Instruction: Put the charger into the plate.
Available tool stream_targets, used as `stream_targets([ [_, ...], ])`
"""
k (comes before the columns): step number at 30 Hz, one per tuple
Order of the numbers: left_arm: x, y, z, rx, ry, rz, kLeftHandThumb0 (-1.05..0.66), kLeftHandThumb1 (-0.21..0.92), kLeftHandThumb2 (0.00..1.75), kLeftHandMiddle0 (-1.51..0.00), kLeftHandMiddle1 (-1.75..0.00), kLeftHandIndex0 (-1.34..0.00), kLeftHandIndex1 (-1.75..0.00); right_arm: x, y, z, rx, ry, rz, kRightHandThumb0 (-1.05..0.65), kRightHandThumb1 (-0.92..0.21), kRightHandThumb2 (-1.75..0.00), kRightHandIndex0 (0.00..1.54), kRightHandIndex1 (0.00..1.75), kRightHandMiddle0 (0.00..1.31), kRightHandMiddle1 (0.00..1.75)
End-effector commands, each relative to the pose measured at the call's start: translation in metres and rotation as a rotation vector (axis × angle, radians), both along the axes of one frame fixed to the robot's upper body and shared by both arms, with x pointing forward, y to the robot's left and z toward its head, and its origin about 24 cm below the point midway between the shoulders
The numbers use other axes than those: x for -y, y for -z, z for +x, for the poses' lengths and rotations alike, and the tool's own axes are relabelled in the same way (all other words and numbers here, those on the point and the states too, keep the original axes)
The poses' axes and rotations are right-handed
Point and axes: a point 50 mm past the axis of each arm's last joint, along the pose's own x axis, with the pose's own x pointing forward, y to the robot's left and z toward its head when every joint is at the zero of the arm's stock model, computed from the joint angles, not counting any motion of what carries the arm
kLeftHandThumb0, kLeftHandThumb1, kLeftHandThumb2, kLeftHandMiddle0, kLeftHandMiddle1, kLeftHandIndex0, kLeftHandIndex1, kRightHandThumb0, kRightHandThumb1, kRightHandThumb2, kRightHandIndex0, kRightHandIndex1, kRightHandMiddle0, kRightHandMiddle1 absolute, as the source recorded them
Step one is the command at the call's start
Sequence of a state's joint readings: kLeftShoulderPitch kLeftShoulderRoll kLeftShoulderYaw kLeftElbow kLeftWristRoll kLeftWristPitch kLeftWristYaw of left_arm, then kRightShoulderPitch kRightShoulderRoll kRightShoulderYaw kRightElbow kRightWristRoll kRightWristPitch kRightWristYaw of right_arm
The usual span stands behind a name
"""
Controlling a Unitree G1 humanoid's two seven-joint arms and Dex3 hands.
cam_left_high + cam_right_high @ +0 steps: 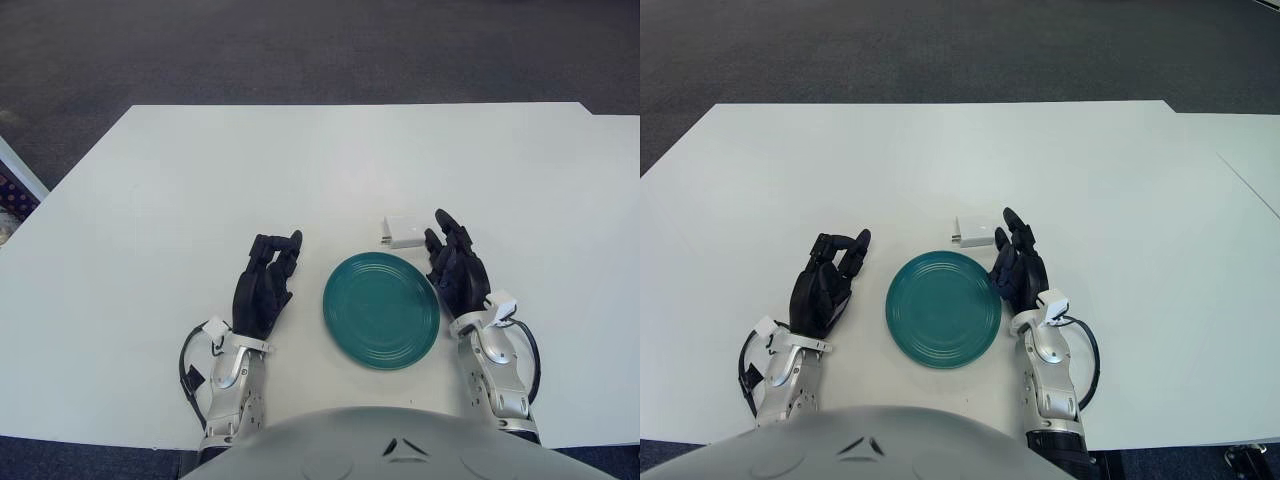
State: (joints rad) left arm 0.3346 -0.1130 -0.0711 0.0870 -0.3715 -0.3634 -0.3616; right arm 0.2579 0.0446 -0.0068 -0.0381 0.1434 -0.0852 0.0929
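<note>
Charger (404, 231) is lying on the table (300, 160) just beyond the empty plate (381, 310), not yet grasped. Right hand (456, 268), fingers apparently apart, is reaching beside it; left hand (266, 284) is resting loosely curled, holding nothing.

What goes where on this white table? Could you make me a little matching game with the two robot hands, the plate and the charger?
Things:
1. small white square charger
2. round teal plate
3. black left hand
4. black right hand

Descriptions:
A. left of the plate, fingers curled
B. between the two hands, holds nothing
C. just beyond the plate's far right rim
D. right of the plate, fingers stretched close to the charger

Pairs: 1-C, 2-B, 3-A, 4-D
</note>
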Motion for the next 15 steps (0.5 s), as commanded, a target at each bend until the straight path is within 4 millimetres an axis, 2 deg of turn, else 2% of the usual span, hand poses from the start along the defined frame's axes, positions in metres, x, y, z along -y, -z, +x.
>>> stream_targets([
  [1, 0.0038, 0.0204, -0.0138, -0.121, -0.015, -0.015, -1.02, 0.92, 0.63, -0.19, -0.01, 0.00, -1.34, -0.0006, 0.0276, -0.0177, -0.176, 0.005, 0.017, -0.69, -0.92, -1.05, 0.10, 0.00, 0.00, 0.22],
  [3, 0.0042, 0.0202, -0.0141, -0.133, -0.028, -0.025, -1.03, 0.92, 0.63, -0.18, -0.01, 0.00, -1.34, -0.0008, 0.0274, -0.0176, -0.175, 0.003, 0.018, -0.69, -0.92, -1.05, 0.10, 0.00, 0.00, 0.22],
  [5, 0.0047, 0.0195, -0.0147, -0.135, -0.036, -0.035, -1.02, 0.92, 0.59, -0.21, -0.02, 0.00, -1.54, -0.0006, 0.0272, -0.0174, -0.175, 0.003, 0.018, -0.69, -0.92, -1.05, 0.10, 0.00, 0.00, 0.22],
  [8, 0.0046, 0.0185, -0.0149, -0.121, -0.037, -0.043, -1.01, 0.92, 0.57, -0.23, -0.02, 0.00, -1.61, -0.0006, 0.0267, -0.0172, -0.174, 0.000, 0.018, -0.69, -0.92, -1.05, 0.10, 0.00, 0.00, 0.22],
  [11, 0.0050, 0.0191, -0.0139, -0.137, -0.036, -0.057, -1.02, 0.92, 0.60, -0.21, -0.01, 0.00, -1.43, -0.0001, 0.0266, -0.0168, -0.174, -0.002, 0.018, -0.69, -0.92, -1.04, 0.11, 0.00, 0.00, 0.22],
  [15, 0.0069, 0.0191, -0.0133, -0.149, -0.047, -0.069, -1.01, 0.92, 0.59, -0.22, -0.01, 0.00, -1.43, 0.0014, 0.0258, -0.0161, -0.170, -0.006, 0.014, -0.69, -0.92, -1.04, 0.11, 0.00, 0.00, 0.23],
])
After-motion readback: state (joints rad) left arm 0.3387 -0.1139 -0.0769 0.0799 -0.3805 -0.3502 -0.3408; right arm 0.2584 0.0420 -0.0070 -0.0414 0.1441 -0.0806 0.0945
